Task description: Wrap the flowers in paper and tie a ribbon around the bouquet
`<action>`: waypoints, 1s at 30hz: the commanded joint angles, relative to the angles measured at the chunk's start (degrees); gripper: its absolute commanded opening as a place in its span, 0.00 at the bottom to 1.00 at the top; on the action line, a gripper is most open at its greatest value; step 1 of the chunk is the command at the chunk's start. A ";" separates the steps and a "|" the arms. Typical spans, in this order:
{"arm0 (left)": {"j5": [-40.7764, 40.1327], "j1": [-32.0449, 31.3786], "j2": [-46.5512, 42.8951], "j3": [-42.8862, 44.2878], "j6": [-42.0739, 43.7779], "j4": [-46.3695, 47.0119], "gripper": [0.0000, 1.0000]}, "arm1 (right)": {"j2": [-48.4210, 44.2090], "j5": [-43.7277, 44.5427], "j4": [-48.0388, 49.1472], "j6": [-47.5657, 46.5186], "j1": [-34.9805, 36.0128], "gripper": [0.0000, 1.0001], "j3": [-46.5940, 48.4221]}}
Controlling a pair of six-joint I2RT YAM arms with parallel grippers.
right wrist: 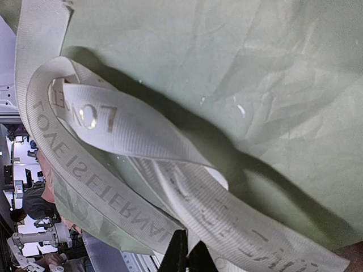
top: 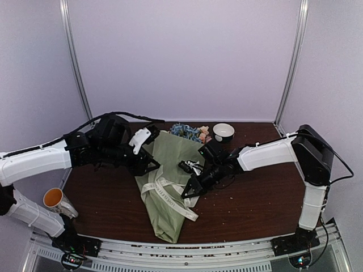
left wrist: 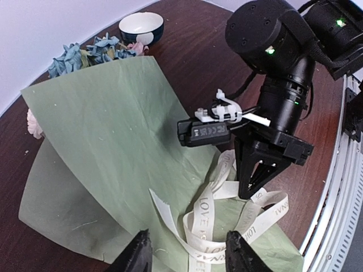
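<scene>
One bowl [top: 223, 131] sitting beside flowers [top: 190, 132]; mug [top: 55, 199] standing at left edge.
Bouquet [top: 167, 175] lying flowers-far, tip-near; left claw [left wrist: 190, 255] gaping, right claw [right wrist: 187, 258] clenched over ribbon [left wrist: 207, 218].

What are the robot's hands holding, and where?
The right gripper is shut and seems to pinch the ribbon on one strand beside its loops. The left gripper is open above the ribbon, gripping nothing.

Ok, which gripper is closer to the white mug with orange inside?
Left. The left gripper is right of the mug, at the sage-green paper edge; the right gripper lies farther right, over the paper.
</scene>
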 commanded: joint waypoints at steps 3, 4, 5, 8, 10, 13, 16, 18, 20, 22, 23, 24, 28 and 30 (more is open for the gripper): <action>-5.73 -0.22 9.35 3.93 -2.45 -6.12 0.54 | -0.12 1.20 0.74 -0.03 -0.23 0.00 1.42; -5.98 -0.22 10.77 4.69 -2.34 -6.33 0.55 | -0.20 1.20 0.72 -0.09 -0.23 0.00 1.35; -6.14 -0.22 11.95 5.40 -2.11 -6.53 0.57 | -0.23 1.27 0.53 -0.21 -0.23 0.00 1.38; -8.46 -0.22 15.30 7.99 -1.75 -8.48 0.55 | -0.60 1.59 0.27 -0.44 -0.24 0.00 1.33; -9.66 -0.27 16.59 8.18 -1.66 -8.90 0.50 | -0.91 1.73 0.38 -0.38 -0.26 0.00 1.17; -8.75 -0.21 17.65 8.12 -1.61 -9.21 0.37 | -1.43 1.73 0.28 -0.52 -0.29 0.00 1.05; -8.22 -0.19 17.47 7.68 -2.14 -9.25 0.17 | -1.75 1.60 -0.35 -0.93 -0.28 0.00 1.36; -8.10 -0.14 16.73 7.19 -2.29 -9.06 0.02 | -1.96 1.47 -1.15 -1.43 -0.35 0.00 1.82; -7.45 0.13 15.58 6.41 -2.58 -8.16 0.00 | -2.36 1.47 -2.27 -2.11 -0.36 0.00 2.24; -6.63 0.66 14.55 5.44 -3.15 -6.97 0.00 | -2.89 1.55 -3.60 -3.17 -0.39 0.00 2.48; -6.89 1.00 14.08 5.00 -3.39 -6.63 0.00 | -3.30 1.60 -4.68 -4.02 -0.45 0.00 2.66; -8.02 1.19 13.48 4.61 -3.69 -6.31 0.00 | -3.78 1.70 -6.21 -5.13 -0.54 0.00 2.89; -16.94 4.09 8.95 1.56 -5.48 -4.69 0.00 | -7.91 0.85 -15.15 -12.40 -1.40 0.00 3.36; -19.54 7.28 4.57 -0.99 -6.89 -2.31 0.00 | -10.81 -0.25 -19.43 -15.80 -2.50 0.00 3.50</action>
